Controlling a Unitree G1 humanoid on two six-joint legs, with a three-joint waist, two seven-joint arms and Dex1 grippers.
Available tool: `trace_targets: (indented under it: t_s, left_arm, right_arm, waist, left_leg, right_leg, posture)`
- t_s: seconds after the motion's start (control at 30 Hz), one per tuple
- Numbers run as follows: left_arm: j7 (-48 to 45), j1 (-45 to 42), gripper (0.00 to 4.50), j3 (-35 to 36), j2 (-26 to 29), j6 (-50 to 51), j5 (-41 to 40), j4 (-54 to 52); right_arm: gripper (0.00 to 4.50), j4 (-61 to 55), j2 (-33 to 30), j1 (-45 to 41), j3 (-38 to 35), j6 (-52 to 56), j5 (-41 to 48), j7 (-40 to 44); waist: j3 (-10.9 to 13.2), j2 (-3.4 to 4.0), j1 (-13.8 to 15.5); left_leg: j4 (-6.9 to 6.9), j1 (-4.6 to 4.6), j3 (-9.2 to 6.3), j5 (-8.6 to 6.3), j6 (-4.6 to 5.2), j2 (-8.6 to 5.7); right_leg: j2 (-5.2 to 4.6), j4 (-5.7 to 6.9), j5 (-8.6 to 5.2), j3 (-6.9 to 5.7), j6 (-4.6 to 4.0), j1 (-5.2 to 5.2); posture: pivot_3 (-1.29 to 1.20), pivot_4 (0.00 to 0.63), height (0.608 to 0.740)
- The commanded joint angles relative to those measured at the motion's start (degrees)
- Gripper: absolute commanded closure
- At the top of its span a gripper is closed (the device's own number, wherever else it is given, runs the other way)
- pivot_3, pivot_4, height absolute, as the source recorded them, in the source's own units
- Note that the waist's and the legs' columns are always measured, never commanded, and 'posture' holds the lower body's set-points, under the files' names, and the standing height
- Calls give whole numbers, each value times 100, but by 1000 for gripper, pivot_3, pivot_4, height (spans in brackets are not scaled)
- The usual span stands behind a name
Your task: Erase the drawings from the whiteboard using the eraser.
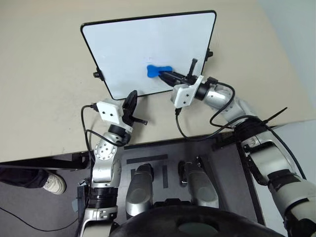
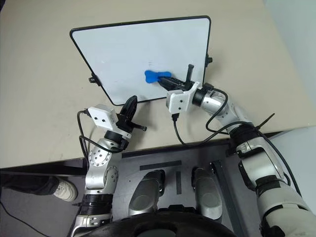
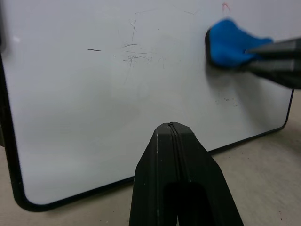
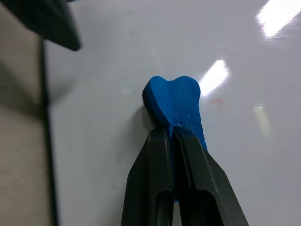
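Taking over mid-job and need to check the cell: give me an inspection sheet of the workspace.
Surface: beige table, whiteboard propped up on it.
Job's things: blue eraser on the board; a faint red mark of the drawings left near it.
Clutter: nothing seen.
Grippers: right pincer shut on the eraser; left pincer shut, empty, off the board's lower edge.
Cables: black cables loop from both wrists.
Surroundings: a person's shoe on the floor at the left.
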Motion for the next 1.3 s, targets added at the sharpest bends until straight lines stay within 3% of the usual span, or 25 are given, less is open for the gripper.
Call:
trace_targets:
  t_s: [0.03,0.43,0.73,0.87,1.03,1.17,1.3]
  left_arm:
    - [-37,-63,4500,24,23,-95,-21,-75]
    - [-31,-23,4500,27,38,-89,-41,-122]
    - [-31,-23,4500,30,51,-77,-48,-131]
    - [-40,6,4500,35,78,-70,-48,-158]
    - [-93,71,4500,32,114,-9,-106,-207]
    - [-168,84,4500,46,165,62,-143,-234]
    - [-220,90,4500,72,231,126,-190,-267]
  right_arm:
    - [4465,112,41,-1,83,114,-77,67]
    - [4465,-331,-1,-217,-410,-84,-233,-1120]
    - [4465,-741,-108,-61,-657,105,-234,-1443]
    - [4465,-1624,-329,507,-780,474,763,-500]
    - [4465,-3189,-1208,1827,-884,1897,1911,1117]
    - [4465,-3799,-1809,2720,-1044,2707,2217,1772]
    - [4465,-3898,-2000,3126,-989,3015,2059,2005]
  waist:
    - [0,0,1]
    - [1,1,1]
    - [0,0,2]
    - [-1,-1,41]
    - [-6,-9,97]
    - [-6,-10,99]
    - [-4,-13,48]
  left_leg:
    - [0,0,0,0,0,0]
    - [0,-1,-1,-5,-8,0]
    - [0,-2,-1,-2,-3,0]
    - [0,-9,0,-4,0,0]
    - [10,-24,8,-17,9,-3]
    - [16,-26,15,-20,9,-5]
    - [14,0,15,-17,7,-4]
  right_leg:
    - [0,-1,0,0,0,0]
    - [0,4,3,0,-5,-4]
    - [0,-1,2,-1,-3,-4]
    - [0,-4,1,-3,0,-6]
    - [-1,-12,-14,-7,10,-3]
    - [-1,-13,-21,-4,20,-2]
    - [5,-6,-25,1,26,18]
  posture:
    - [0,150,740]
    - [0,150,740]
    - [0,150,740]
    - [0,150,740]
    - [0,150,740]
    - [0,150,740]
    - [0,150,740]
